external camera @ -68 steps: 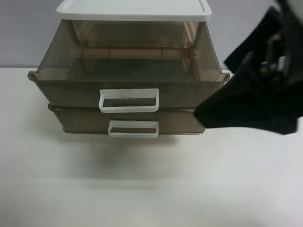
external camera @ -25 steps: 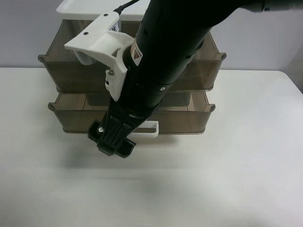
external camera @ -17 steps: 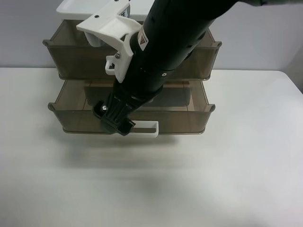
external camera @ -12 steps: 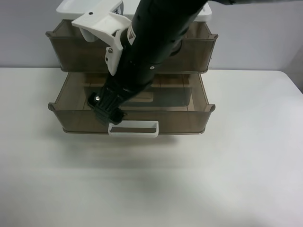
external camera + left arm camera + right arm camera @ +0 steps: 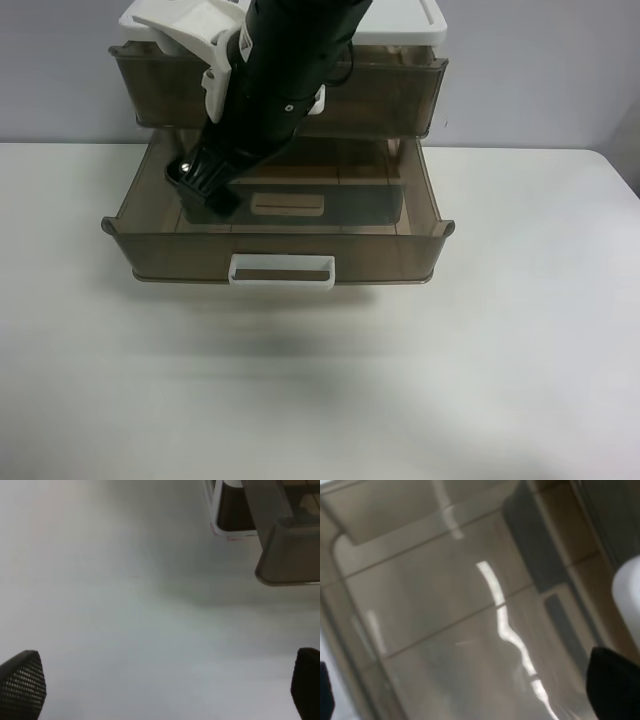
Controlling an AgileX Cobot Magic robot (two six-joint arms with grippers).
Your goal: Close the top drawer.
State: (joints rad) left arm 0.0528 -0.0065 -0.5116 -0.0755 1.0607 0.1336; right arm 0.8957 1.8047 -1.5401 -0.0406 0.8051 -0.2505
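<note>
While spread empty, the right end effector [image 5: 200,185] was logged below, forward of the top drawer [image 5: 390,95]. Its long axis was judged crosswise.

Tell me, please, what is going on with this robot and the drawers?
The right gripper, open, hangs just in front of the smoky-brown translucent plastic top drawer, which sits almost fully in under the white lid. The similar lower drawer with a clean white loop handle stands pulled out beneath it. The left gripper hangs open over the white table, holding nothing.
</note>
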